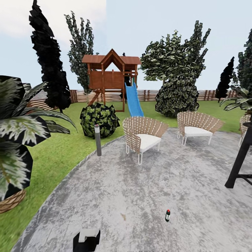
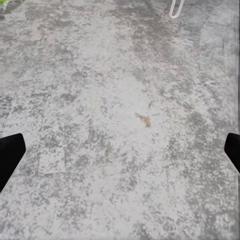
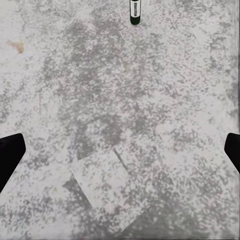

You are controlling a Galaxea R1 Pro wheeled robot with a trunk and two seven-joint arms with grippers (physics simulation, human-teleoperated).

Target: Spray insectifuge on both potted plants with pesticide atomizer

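Atomizer (image 1: 167, 215) stands upright on patio (image 1: 140, 196), both tools spread.

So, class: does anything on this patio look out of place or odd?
Yes. A small spray bottle stands alone on the bare paving, well away from the chairs; it also shows in the right wrist view. A small brownish speck lies on the paving nearby. Nothing looks spilled or broken.
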